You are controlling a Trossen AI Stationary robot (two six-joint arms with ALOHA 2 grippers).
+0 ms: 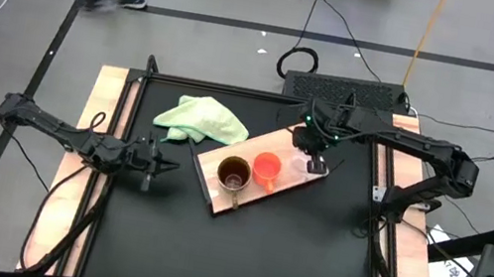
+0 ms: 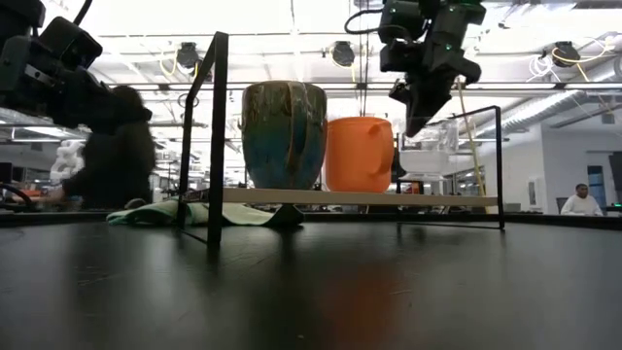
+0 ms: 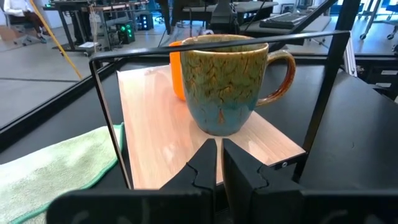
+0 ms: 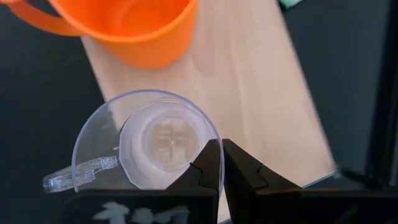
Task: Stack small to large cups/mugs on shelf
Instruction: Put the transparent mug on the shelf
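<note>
The light-wood shelf board (image 1: 248, 191) lies slantwise mid-table. On it stand, in a row, the tan-brown mug (image 1: 233, 173), the orange cup (image 1: 266, 169) and the clear glass cup (image 1: 306, 164), each on its base. The clear cup (image 4: 146, 143) is at the board's far right end. My right gripper (image 1: 316, 156) hovers shut just above the clear cup; the low view shows its fingertips (image 2: 413, 122) down at the cup's rim. My left gripper (image 1: 154, 165) is shut and empty left of the board, pointing at the mug (image 3: 227, 84).
A pale green cloth (image 1: 198, 117) lies crumpled at the board's far left. A black wire frame (image 2: 216, 136) stands around the board, with posts at its corners (image 3: 106, 118). A person (image 2: 117, 156) shows behind the table. Bare black tabletop lies toward the near edge.
</note>
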